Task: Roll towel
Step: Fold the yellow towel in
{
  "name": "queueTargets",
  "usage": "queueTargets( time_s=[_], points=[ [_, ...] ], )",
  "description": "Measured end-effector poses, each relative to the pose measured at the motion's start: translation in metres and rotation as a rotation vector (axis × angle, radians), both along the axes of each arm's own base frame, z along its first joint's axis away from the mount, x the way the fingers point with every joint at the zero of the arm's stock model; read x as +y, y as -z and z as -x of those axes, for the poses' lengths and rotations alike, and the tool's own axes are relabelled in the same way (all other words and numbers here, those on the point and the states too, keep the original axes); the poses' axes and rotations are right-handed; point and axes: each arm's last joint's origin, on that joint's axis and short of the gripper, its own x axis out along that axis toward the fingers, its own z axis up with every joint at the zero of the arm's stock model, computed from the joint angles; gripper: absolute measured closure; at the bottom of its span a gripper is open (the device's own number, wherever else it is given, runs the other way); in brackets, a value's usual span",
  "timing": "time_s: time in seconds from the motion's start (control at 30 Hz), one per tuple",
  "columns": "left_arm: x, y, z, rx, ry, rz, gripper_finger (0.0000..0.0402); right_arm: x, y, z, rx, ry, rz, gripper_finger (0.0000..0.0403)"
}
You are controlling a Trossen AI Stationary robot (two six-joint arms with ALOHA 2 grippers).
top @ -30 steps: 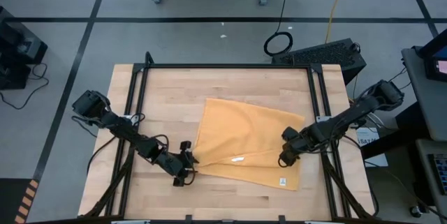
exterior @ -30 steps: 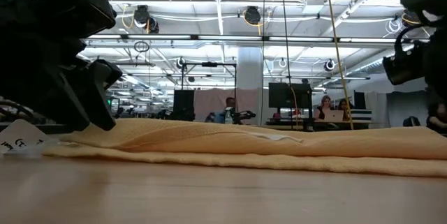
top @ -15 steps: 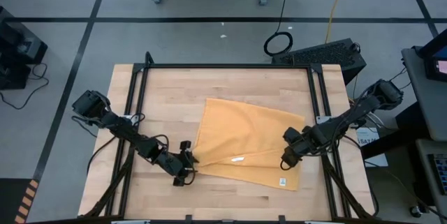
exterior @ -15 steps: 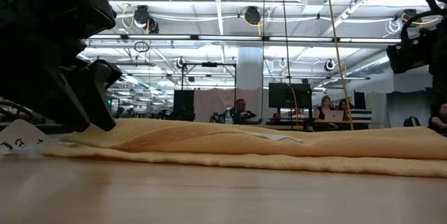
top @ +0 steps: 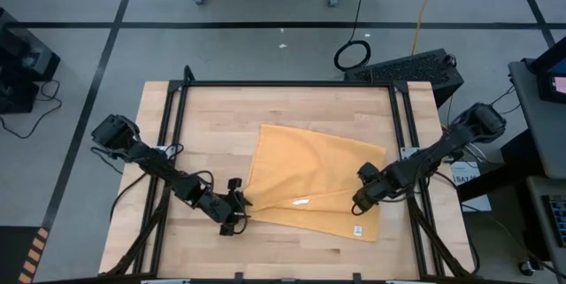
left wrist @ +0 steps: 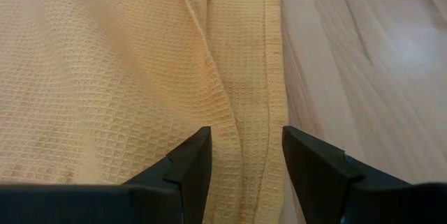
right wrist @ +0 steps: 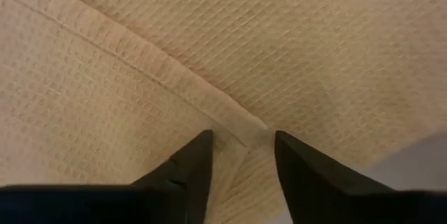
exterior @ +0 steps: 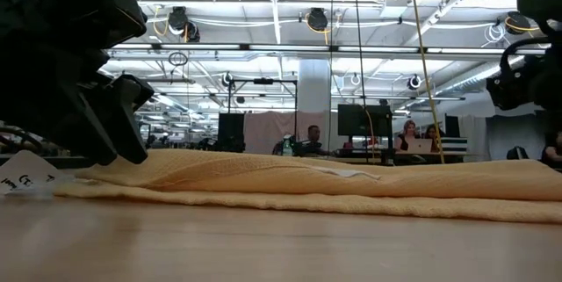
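starting the roll: seating both claws on the folded edge

the towel (top: 314, 194) is laid flat on the wooden bench (top: 212, 116), towards the right of centre, with one layer folded over so that a diagonal hem runs across it. a small white tag (top: 358, 229) is seen at the near edge.

the left claw (left wrist: 243, 155) is positioned at the towel's left near corner. its fingers are parted to a moderate gap and straddle the raised hem ridge; nothing is gripped. the right claw (right wrist: 241, 160) is positioned over the right side of the towel, where the fold line meets a hem. its fingers are likewise parted, with cloth lying between them but not pinched.

the step in hand is judged to be the taking of a fresh hold before rolling. for a good result:

- both claws should be lowered until the fingertips press into the weave, so that both layers are caught.
- the two holds should be taken on the same edge line; otherwise a skewed roll is to be expected.
- the claws should be closed together, and the edge turned over evenly.
- the soft cloth is likely to slip or bunch if only the top layer is pinched.
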Motion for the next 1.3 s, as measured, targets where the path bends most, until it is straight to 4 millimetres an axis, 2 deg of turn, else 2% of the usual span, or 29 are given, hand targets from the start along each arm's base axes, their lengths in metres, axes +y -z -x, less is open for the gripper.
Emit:
queueTargets(
  time_s=[0.3, 0.43, 0.53, 0.73, 0.87, 1.0, 1.3],
  points=[
    [0.000, 0.000, 0.000, 0.000, 0.001, -0.001, 0.0221, 0.001, 0.002, -0.001, 0.012, -0.021, -0.013, 0.0366],
    [0.000, 0.000, 0.000, 0.000, 0.000, 0.000, 0.0221, 0.001, -0.002, 0.000, -0.003, -0.026, -0.030, 0.0396],
    [0.000, 0.000, 0.000, 0.001, 0.000, 0.000, 0.0221, 0.001, -0.004, 0.001, -0.015, -0.040, -0.035, 0.0389],
    [0.001, 0.001, 0.001, 0.012, -0.002, -0.005, 0.0221, 0.002, -0.005, 0.002, -0.023, -0.201, -0.009, 0.0314],
    [0.001, 0.002, 0.002, 0.026, -0.002, -0.013, 0.0221, 0.006, -0.005, 0.004, -0.030, -0.306, 0.021, 0.0289],
    [0.001, 0.002, 0.002, 0.025, -0.002, -0.013, 0.0221, 0.008, -0.004, 0.008, -0.016, -0.336, 0.041, 0.0300],
    [0.001, 0.002, 0.002, 0.025, -0.001, -0.013, 0.0221, 0.012, -0.005, 0.012, -0.025, -0.372, 0.092, 0.0377]
  ],
)
